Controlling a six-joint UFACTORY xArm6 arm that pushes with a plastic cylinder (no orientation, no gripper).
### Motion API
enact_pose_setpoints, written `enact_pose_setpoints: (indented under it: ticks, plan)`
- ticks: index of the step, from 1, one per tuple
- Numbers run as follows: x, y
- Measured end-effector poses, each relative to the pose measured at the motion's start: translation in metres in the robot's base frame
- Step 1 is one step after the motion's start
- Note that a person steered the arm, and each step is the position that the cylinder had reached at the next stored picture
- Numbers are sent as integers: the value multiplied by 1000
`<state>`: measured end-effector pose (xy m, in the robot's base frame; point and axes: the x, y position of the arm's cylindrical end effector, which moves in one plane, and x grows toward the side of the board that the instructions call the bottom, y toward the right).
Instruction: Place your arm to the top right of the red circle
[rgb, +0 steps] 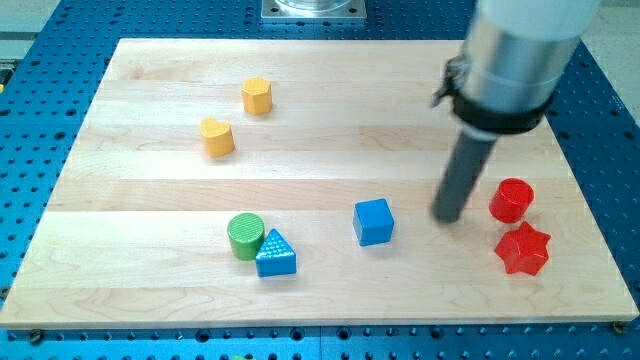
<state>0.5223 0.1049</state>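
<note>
The red circle (511, 200) stands near the board's right edge. My tip (449, 217) is moving at or just over the board just left of it and slightly lower, a small gap apart. A red star (523, 250) lies just below the red circle. A blue cube (373, 222) sits left of my tip.
A green cylinder (245, 236) and a blue triangle (275, 254) touch each other at lower centre-left. A yellow heart (216, 137) and a yellow hexagon (257, 96) sit at upper left. The wooden board (320, 290) lies on a blue perforated table.
</note>
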Motion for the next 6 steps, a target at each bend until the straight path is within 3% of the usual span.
enact_pose_setpoints:
  ticks: [1,2,3,4,5,6]
  plan:
    - [17,-78]
    - [-47,-10]
    - [-94,117]
    - [-82,203]
    - [-31,131]
    - [-22,-34]
